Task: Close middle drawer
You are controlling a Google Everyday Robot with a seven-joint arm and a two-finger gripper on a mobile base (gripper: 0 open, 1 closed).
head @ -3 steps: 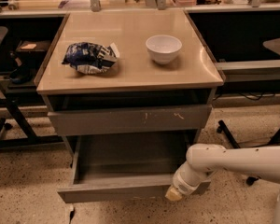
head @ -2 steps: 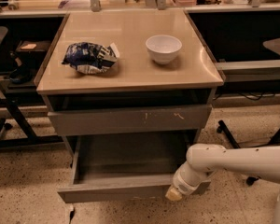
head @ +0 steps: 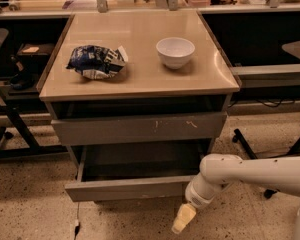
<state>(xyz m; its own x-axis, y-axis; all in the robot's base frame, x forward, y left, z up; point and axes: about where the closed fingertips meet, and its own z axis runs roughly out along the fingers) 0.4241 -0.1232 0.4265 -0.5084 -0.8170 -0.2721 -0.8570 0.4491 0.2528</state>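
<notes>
The middle drawer (head: 125, 188) stands pulled out of the cabinet, showing its plain grey front and grey box interior. Above it is the grey drawer front with pale orange scratch marks (head: 140, 128), out by a small amount. My gripper (head: 183, 219) hangs low at the right end of the middle drawer's front, just below and in front of its corner. It points down toward the floor on the white arm (head: 250, 174), which comes in from the right. I cannot tell whether it touches the drawer front.
A white bowl (head: 175, 51) and a crumpled blue-and-white chip bag (head: 96, 62) lie on the tan cabinet top (head: 140, 81). Chair and table legs stand on the speckled floor to the left (head: 10, 134) and right (head: 245, 144). A cluttered counter runs along the back.
The middle drawer's front now sits a little closer to the cabinet, with less of its interior showing. The gripper has stayed at about the same height at the drawer's right corner.
</notes>
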